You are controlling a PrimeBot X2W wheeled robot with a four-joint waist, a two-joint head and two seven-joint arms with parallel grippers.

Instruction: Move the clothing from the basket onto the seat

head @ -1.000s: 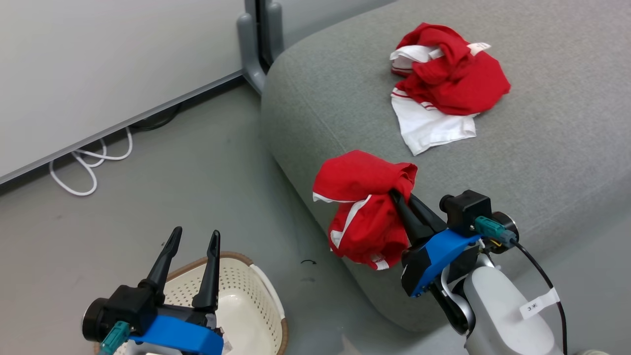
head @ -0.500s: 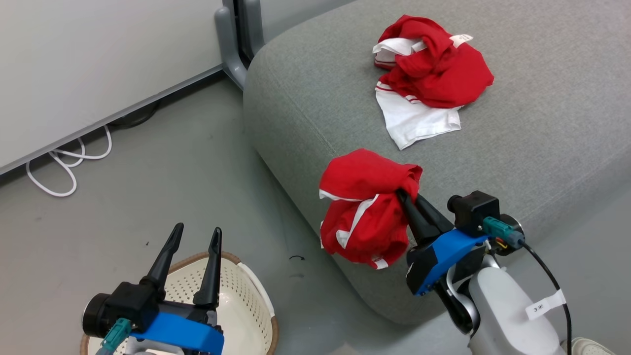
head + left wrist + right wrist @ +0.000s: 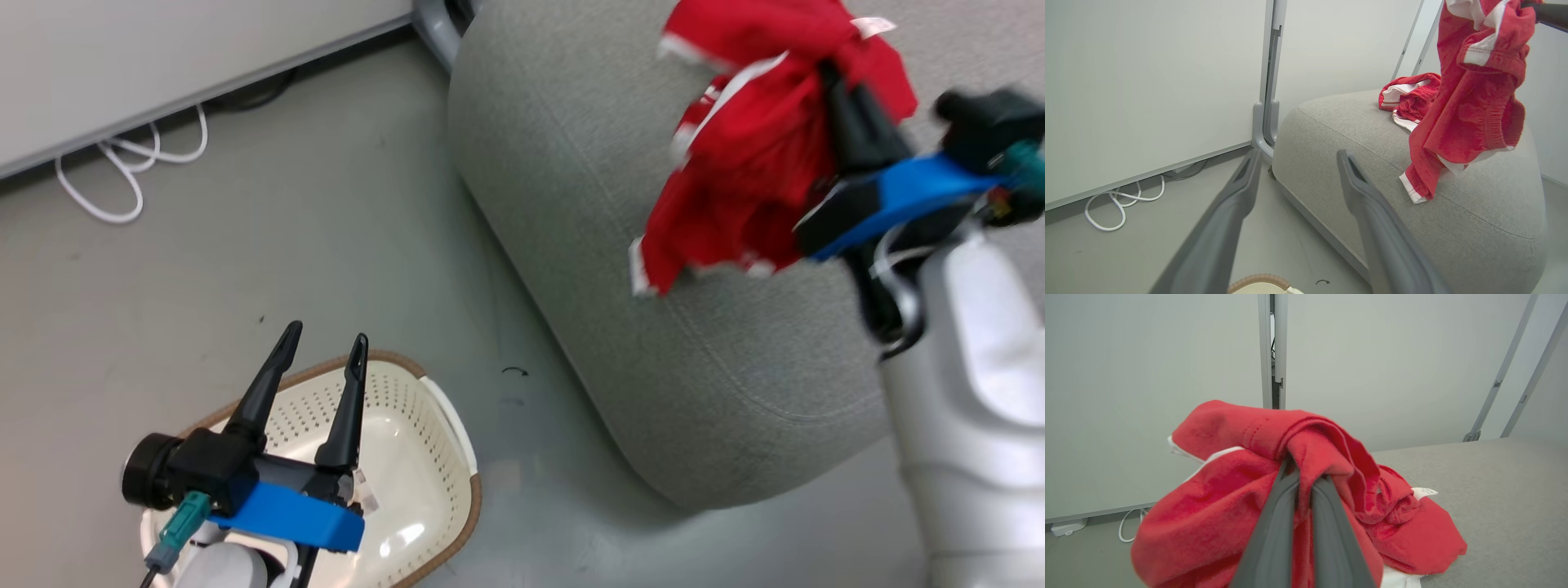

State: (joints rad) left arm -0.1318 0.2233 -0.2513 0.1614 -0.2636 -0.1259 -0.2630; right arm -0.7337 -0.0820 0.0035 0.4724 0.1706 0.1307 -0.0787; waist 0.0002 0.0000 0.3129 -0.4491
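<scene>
Right gripper (image 3: 1304, 475) lifted the held garment (image 3: 735, 155) from the seat's (image 3: 571, 212) near edge up over its top; head camera shifted too. Left gripper (image 3: 326, 333) hung in front of the seat over the basket (image 3: 392, 404), jaws spread wide, released. Basket: cream perforated plastic, brown rim, on the floor (image 3: 286, 269) just short of the seat's rounded corner. Right jaws were clenched on a bunched fold of the red garment. Fabric wrapped both fingertips and the rest drooped below. White-trimmed hem was at or just above the seat's grey woven top, can't tell contact. Second garment (image 3: 1406, 98), red with white panel, lay crumpled farther back on the seat.
</scene>
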